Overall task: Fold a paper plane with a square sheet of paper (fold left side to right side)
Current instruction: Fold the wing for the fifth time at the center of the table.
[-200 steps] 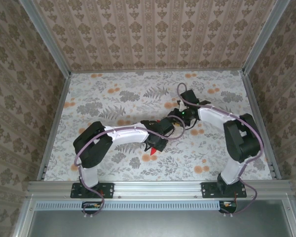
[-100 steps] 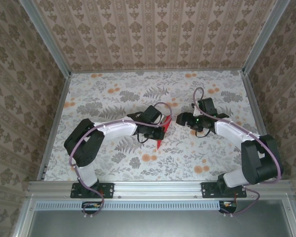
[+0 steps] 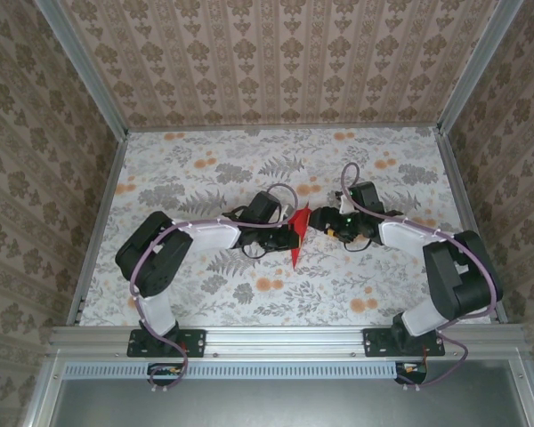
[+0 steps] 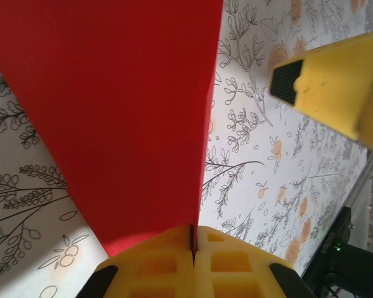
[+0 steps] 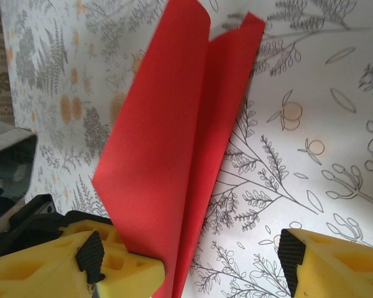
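You have the paper plane [image 3: 296, 238] at the middle of the surface [image 3: 187, 169], between the two arms, its sharp point aimed at the near edge. It is thin, matte, bright red paper folded into a narrow dart, with crisp straight creases and flat overlapping flaps. From the right wrist, the paper plane [image 5: 174, 149] shows two long layers meeting along a central fold, with a shallow notch at their far ends.

Your left fingers [image 4: 155, 267] are blocky yellow plastic with square hollows. They are pressed together on the paper plane [image 4: 112, 112], whose edge runs into the seam between them. You cannot tell whether the paper touches the cloth.

Your right fingers [image 5: 342, 261] are the same yellow plastic with black ribbed pads. They stand wide apart and clamp nothing. The red dart runs down between them, closer to the left-hand one.

The tablecloth [image 5: 311, 93] is smooth and pale, printed with fine grey fern outlines and small orange flowers.
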### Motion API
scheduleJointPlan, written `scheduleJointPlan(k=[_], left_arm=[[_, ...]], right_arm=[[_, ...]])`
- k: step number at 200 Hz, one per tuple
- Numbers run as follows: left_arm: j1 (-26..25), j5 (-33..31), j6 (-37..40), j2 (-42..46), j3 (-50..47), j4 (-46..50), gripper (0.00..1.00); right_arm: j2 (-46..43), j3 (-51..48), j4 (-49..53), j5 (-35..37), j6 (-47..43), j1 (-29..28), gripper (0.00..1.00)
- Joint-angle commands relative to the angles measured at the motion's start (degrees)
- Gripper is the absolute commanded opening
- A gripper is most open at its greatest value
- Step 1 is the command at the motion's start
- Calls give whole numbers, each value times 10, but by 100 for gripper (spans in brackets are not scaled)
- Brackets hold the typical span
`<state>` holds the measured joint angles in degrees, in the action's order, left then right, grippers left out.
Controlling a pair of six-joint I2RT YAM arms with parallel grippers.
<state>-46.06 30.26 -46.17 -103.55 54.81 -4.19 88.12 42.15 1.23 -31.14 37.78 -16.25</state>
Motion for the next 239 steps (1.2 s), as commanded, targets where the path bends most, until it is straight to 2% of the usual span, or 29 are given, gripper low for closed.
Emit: scheduleJointPlan(k=[1,35,116,239], left_arm=[[4,28,-40,-14,-13,-62,5],[7,35,-63,-18,-29,-97,5],[14,45,-142,-39,-78,-218,5],[14,48,-153,-49,-81,-228,6]], right_arm=[[28,18,-12,-7,12,-16,72],[57,34,-23,10,30,-27,66],[101,56,-23,31,44,-37,57],[149,94,-5,54,55,-54,51]])
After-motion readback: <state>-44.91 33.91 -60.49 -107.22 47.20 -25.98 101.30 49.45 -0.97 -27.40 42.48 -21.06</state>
